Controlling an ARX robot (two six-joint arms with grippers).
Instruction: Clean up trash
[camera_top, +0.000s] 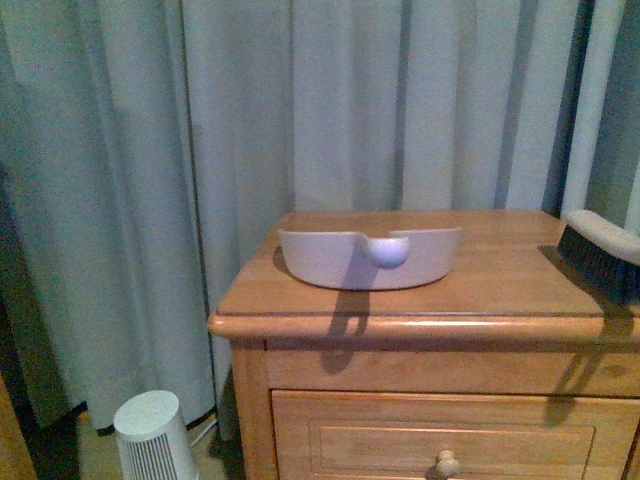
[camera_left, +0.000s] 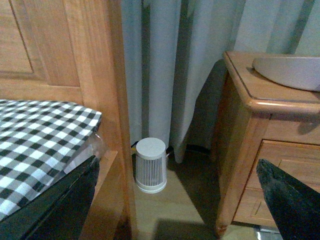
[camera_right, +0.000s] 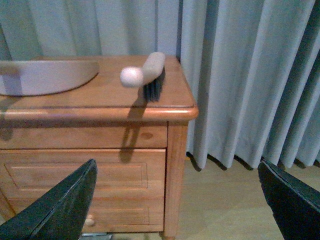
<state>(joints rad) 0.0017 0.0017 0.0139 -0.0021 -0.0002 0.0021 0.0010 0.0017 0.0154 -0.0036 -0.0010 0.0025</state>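
Our left pincer and right pincer both gape open, holding nothing. We see the dustpan at frame centre on the nightstand, with the brush at the right edge.

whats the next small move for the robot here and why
Probably ease the right gripper toward the brush: its jaws stand wide apart and empty, and the brush lies at the right edge of the nightstand, near the dustpan. No paper wad shows in any view, so fetching the sweeping tool seems the sensible start.
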